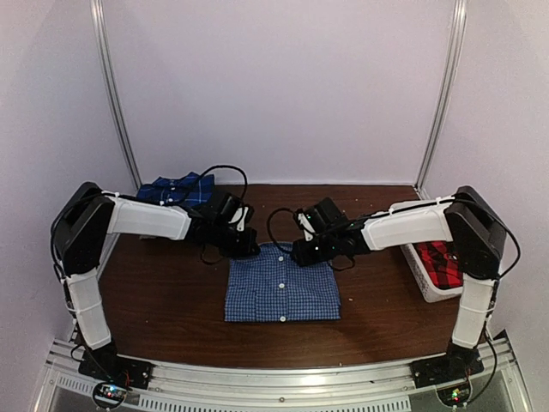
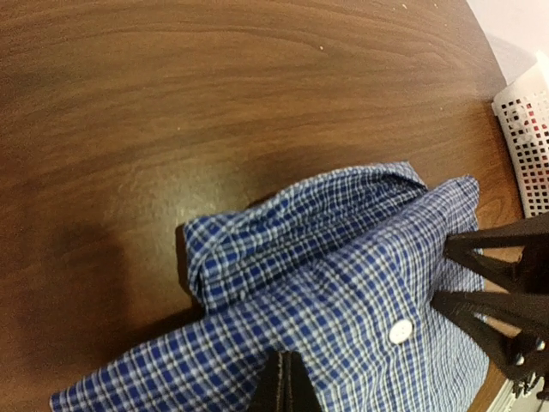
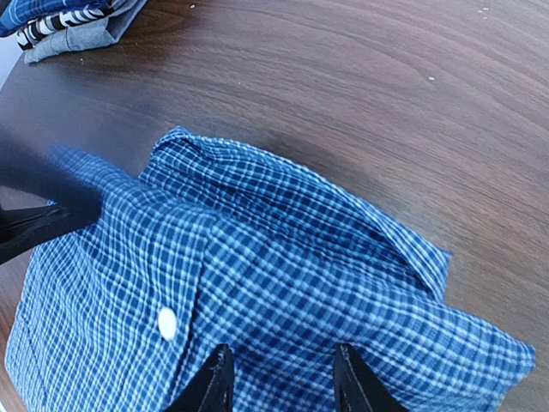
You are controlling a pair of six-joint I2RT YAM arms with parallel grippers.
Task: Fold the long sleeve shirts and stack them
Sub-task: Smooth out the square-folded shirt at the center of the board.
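Note:
The blue-and-white check shirt [image 1: 281, 292] lies folded at the table's middle, buttons up, collar end toward the back. My left gripper [image 1: 244, 243] is at its back left corner. In the left wrist view the fingers [image 2: 286, 382] are shut together with the shirt's cloth [image 2: 343, 257] gathered at their tips. My right gripper [image 1: 302, 251] is at the back right of the collar. It is open [image 3: 283, 382], its fingers astride raised cloth [image 3: 283, 257]. The darker blue plaid shirt [image 1: 177, 189] lies folded at the back left. The red-and-black plaid shirt [image 1: 439, 262] is in the basket.
The white slatted basket [image 1: 420, 275] stands at the table's right edge and shows in the left wrist view [image 2: 525, 146]. The right gripper's open fingers [image 2: 480, 313] show at the shirt's edge there. Metal frame posts stand at both back corners.

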